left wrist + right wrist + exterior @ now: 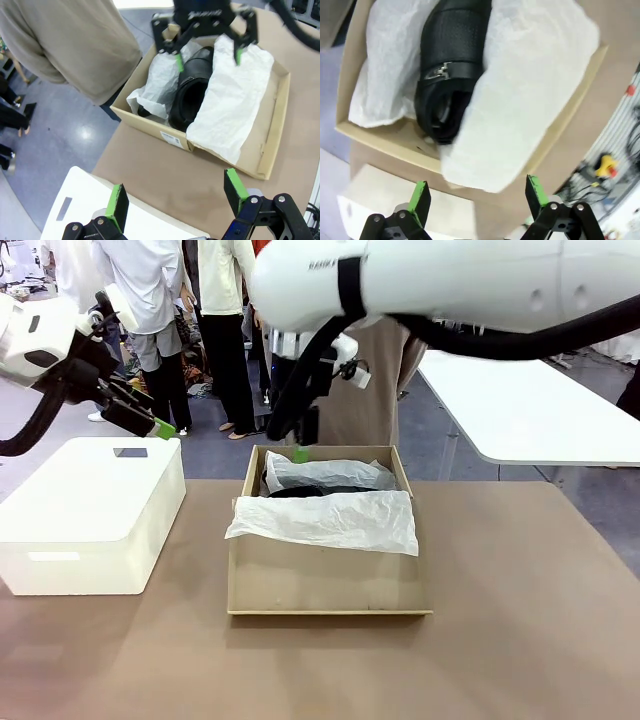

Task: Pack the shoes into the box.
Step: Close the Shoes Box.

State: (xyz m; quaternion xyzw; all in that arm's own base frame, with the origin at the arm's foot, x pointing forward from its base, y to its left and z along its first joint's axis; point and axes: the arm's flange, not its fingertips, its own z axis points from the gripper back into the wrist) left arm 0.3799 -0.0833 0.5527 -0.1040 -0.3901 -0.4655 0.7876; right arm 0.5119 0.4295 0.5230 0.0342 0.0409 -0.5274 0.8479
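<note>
Well, the box (330, 585) is parked on the desk (520, 640) straight below the right hand (476, 194), which is released, fingers wide. Tissue paper (530, 90) is bunched under that hand and spilled over one wall; it could be snagged or dragged out on a descent. One of the shoes (452, 60) is exposed beneath the pads, so the glossy leather could be scuffed. A second cannot be confirmed. The left hand (176, 196), also released, is held well aside above a white box (90, 510).
</note>
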